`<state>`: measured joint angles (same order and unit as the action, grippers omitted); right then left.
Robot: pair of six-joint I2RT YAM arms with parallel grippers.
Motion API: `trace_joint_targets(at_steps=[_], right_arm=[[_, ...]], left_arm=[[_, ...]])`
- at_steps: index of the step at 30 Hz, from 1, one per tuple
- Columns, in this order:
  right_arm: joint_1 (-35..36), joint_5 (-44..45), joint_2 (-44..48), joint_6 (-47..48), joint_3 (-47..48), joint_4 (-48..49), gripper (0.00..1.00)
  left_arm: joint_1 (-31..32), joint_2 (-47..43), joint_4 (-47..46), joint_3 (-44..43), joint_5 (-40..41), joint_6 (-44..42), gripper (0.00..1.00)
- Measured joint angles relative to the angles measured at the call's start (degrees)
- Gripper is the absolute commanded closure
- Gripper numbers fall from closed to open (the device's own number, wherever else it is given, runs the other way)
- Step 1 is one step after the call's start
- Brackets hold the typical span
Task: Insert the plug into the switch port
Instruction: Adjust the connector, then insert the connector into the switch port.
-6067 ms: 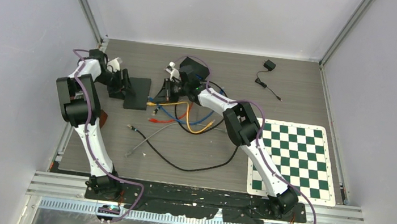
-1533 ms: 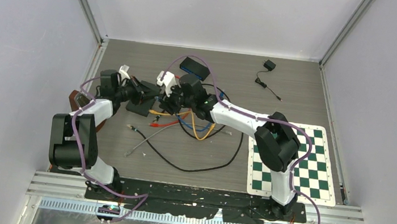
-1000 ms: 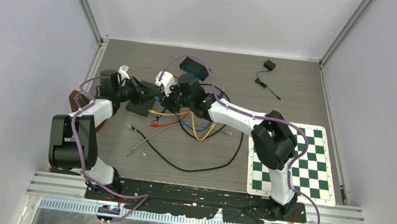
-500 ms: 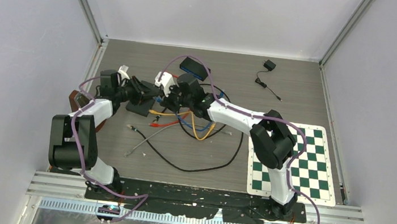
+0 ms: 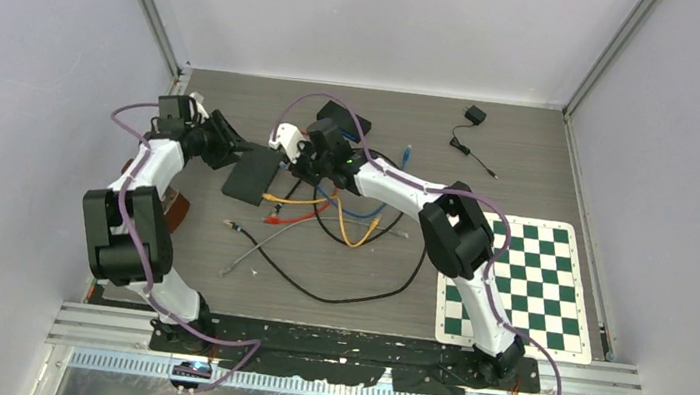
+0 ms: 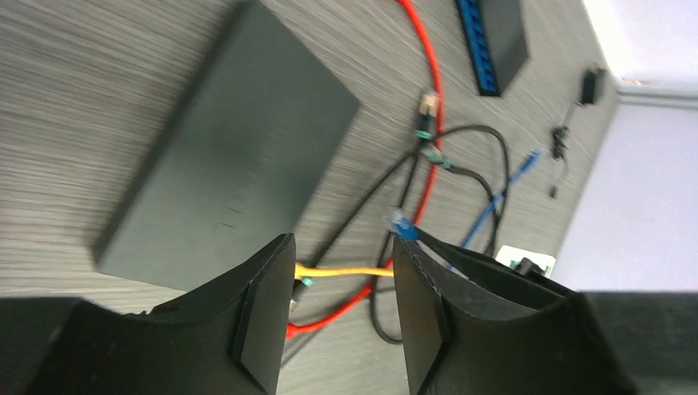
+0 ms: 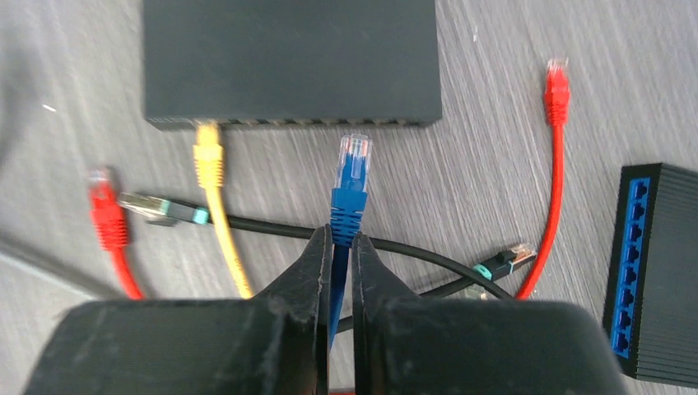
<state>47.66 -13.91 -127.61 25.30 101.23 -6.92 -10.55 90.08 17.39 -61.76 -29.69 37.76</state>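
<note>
Right wrist view is showing the right gripper (image 7: 336,234) with its jaws pressed together on the tail of the blue plug (image 7: 354,164); the plug is sticking out ahead of the jaw tips, pointing at the port face of the black switch (image 7: 288,58) and stopping just short of it; a yellow cable (image 7: 210,160) is sitting in a port ahead and left of the jaws; red plugs (image 7: 557,86) are lying farther out on either side; a second switch (image 7: 654,271) with blue ports is lying off to the right. Left wrist view is showing the left gripper (image 6: 342,255) with jaws spread, nothing between them; the black switch is lying ahead and left of them.
</note>
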Motion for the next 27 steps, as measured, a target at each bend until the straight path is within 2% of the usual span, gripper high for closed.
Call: trace_joint_targets(at_steps=[10,19,27], right_arm=[[0.4,3.7,-7.2,5.4,7.0,-9.4,0.95],[3.3,5.7,-9.8,9.1,12.4,-15.1,0.95],[5.2,9.1,-12.3,10.0,15.6,-16.5,0.95]], left_arm=[[-3.1,13.2,11.0,-10.9,8.0,-6.0,0.51],[-5.1,18.8,16.3,-16.2,8.8,-10.0,0.51],[-6.0,23.5,18.8,-19.6,7.1,-11.6,0.52]])
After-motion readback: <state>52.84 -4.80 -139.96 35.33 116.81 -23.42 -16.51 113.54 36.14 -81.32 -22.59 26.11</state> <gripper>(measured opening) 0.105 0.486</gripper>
